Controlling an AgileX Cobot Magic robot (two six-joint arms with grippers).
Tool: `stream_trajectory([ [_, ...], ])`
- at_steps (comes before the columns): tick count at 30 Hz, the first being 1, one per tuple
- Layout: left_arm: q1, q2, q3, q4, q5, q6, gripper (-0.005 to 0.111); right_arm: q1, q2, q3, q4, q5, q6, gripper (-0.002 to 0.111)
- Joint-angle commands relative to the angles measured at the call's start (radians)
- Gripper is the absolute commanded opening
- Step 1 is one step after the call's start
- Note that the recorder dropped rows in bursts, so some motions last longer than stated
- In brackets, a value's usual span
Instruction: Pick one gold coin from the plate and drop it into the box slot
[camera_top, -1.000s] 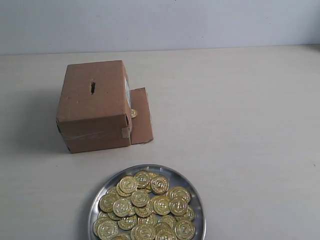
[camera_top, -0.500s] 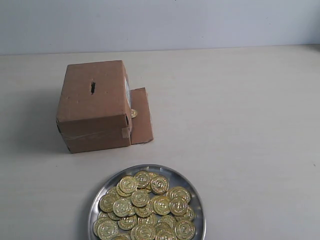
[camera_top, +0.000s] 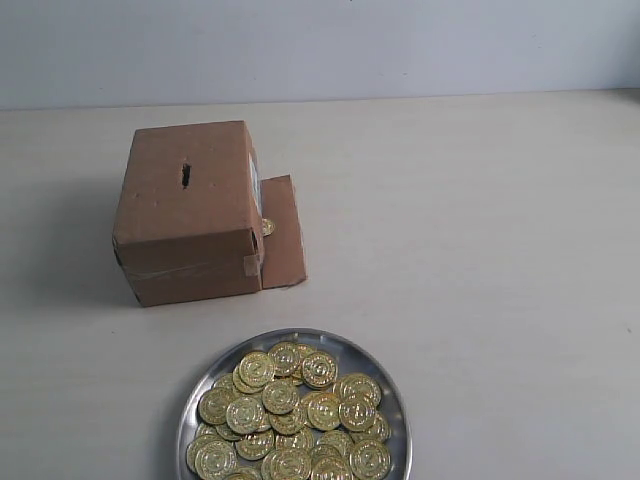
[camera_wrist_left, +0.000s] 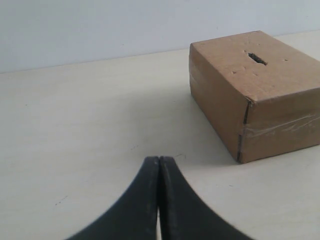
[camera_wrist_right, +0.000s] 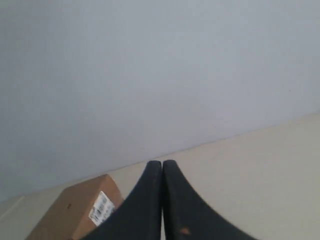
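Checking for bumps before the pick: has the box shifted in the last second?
No. In the exterior view the box keeps its place, with the same gap to the plate as before.

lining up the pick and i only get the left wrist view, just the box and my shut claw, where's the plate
observer: In the exterior view the plate sits nearer the camera than the box, a little to its right, heaped with gold coins.
operator: any coin off the plate
observer: Yes, a lone gold coin lies on the side flap, right against the box wall.
operator: and the right claw
observer: The right claw is shut, with nothing between its tips.
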Motion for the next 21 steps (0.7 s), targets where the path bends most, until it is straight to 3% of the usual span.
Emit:
stream_trajectory([
  [1, -0.006, -0.005, -0.001, -0.003, -0.009, 0.002, 0.0, 0.002, -0.004, -0.087, 0.045, 0.021, -0.002, 0.0],
  [8, -0.006, -0.005, -0.001, -0.003, -0.009, 0.002, 0.0, 0.002, 0.1, -0.275, 0.073, 0.243, -0.196, 0.0],
  [21, -0.006, -0.005, -0.001, -0.003, -0.009, 0.002, 0.0, 0.002, 0.67, -0.659, 0.072, 0.63, -0.289, 0.0],
])
